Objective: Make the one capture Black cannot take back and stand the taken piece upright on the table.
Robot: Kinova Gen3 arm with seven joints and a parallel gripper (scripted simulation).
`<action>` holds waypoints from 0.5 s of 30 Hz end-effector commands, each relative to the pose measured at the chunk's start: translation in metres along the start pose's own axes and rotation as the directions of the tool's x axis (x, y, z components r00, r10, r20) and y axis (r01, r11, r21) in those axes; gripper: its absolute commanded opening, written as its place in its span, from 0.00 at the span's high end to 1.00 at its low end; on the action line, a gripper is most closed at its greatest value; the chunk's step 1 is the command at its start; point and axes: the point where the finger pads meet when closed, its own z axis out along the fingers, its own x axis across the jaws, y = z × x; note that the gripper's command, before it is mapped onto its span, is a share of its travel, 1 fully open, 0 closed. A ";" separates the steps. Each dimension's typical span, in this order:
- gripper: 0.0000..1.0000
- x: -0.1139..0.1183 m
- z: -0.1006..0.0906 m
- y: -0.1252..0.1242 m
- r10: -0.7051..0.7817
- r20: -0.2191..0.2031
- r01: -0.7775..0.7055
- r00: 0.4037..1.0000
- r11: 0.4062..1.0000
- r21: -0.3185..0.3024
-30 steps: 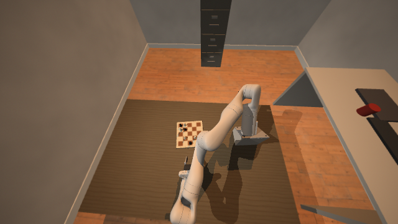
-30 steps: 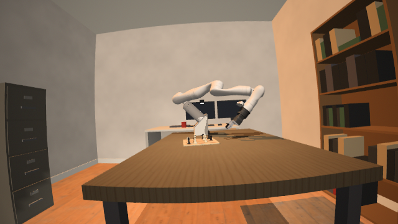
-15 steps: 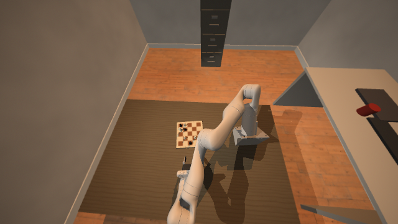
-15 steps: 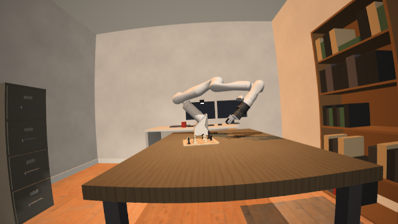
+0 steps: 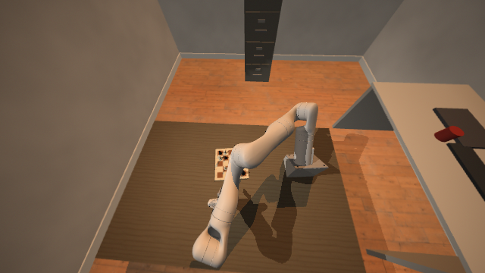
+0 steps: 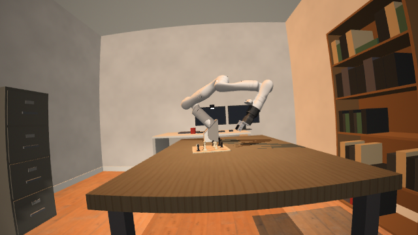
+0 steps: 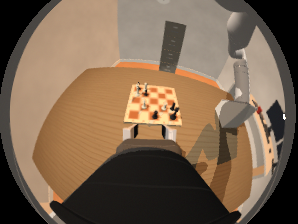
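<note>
1. The tool (image 5: 220,192) (image 6: 238,128) (image 7: 149,129) is wide, its fingers apart with nothing between them, raised above the worktop (image 5: 170,171) (image 6: 228,176) (image 7: 75,115).
2. In the wrist view, the chessboard (image 5: 216,167) (image 6: 210,151) (image 7: 142,122) lies at 12 o'clock from the tool, apart from it.
3. Around that board's centre, a mixed group of pieces (image 5: 220,153) (image 6: 204,145) (image 7: 145,90) stands at 11 o'clock, and dark pieces (image 5: 243,173) (image 6: 221,144) (image 7: 173,115) at 4 o'clock. A lone dark piece (image 7: 155,115) is near 6 o'clock.
4. The piece to be taken cannot be singled out; the square labels are too small to read.
5. From above, the arm (image 5: 258,152) (image 6: 236,85) (image 7: 241,75) covers part of the board, its base at 3 o'clock from it.

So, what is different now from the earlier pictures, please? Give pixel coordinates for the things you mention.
In the top view, the arm (image 5: 251,153) (image 6: 236,85) (image 7: 242,80) has swung left and up the picture, and now hides part of the chessboard (image 5: 220,175) (image 6: 210,151) (image 7: 134,114). Nothing was visibly taken; the jaws are open. The board and its visible pieces stayed put.
</note>
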 end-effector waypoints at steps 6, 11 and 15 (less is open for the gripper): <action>0.00 -0.039 0.013 -0.057 0.001 -0.032 -0.006 0.999 0.989 -0.150; 0.00 -0.057 0.030 -0.094 -0.010 -0.031 0.002 0.999 0.965 -0.262; 0.00 -0.063 0.039 -0.113 -0.011 -0.025 0.002 1.000 0.949 -0.315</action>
